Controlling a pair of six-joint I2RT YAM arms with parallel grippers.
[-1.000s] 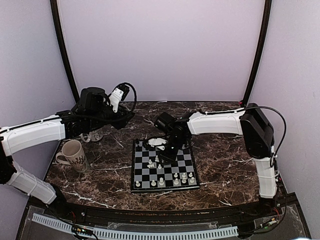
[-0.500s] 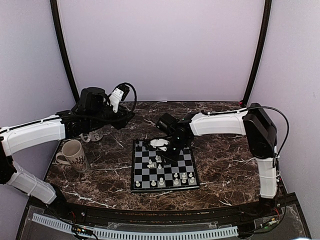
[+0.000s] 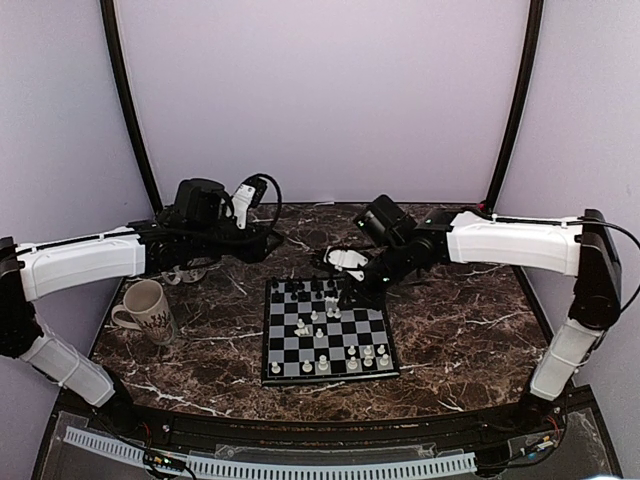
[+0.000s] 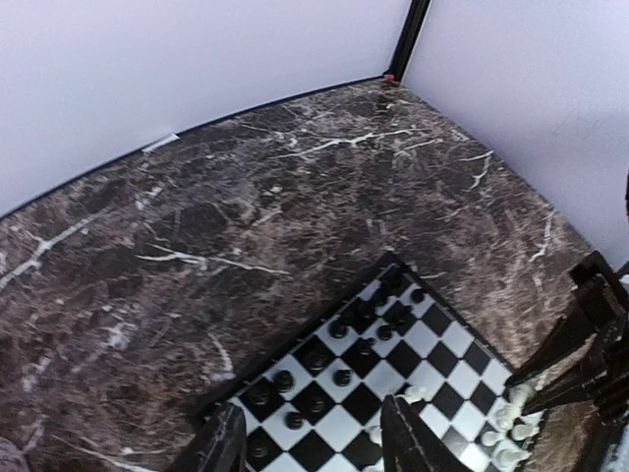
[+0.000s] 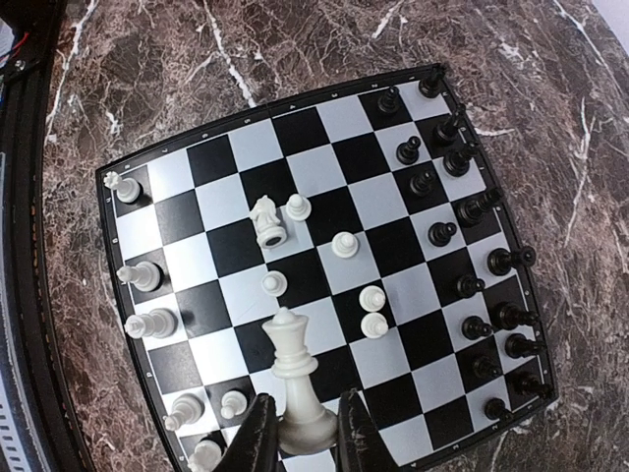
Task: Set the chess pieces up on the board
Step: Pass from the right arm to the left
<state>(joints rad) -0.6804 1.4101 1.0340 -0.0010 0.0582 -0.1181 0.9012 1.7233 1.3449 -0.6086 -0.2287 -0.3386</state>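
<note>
The board [image 3: 330, 381] lies mid-table with black chess pieces [image 3: 305, 291] along its far rows and white chess pieces [image 3: 365, 355] scattered over the middle and near rows. My right gripper [image 3: 360, 290] hangs over the board's far right part, shut on the base of a tall white queen [image 5: 293, 359] held above the board [image 5: 246, 143]; its midpoint [image 5: 300, 433] is at the bottom of the right wrist view. My left gripper [image 3: 262, 243] is open and empty, hovering past the board's far left corner; its fingers [image 4: 408, 442] frame the black pieces [image 4: 342, 377] on the board [image 4: 337, 427].
A beige patterned mug [image 3: 148, 310] stands at the left of the marble table. A second mug [image 3: 185, 270] is partly hidden behind my left arm. Black frame posts [image 3: 515, 100] rise at the back corners, with walls close behind.
My right gripper has risen and drawn back toward the far right with the white queen in it. My left arm has shifted slightly right toward the board.
</note>
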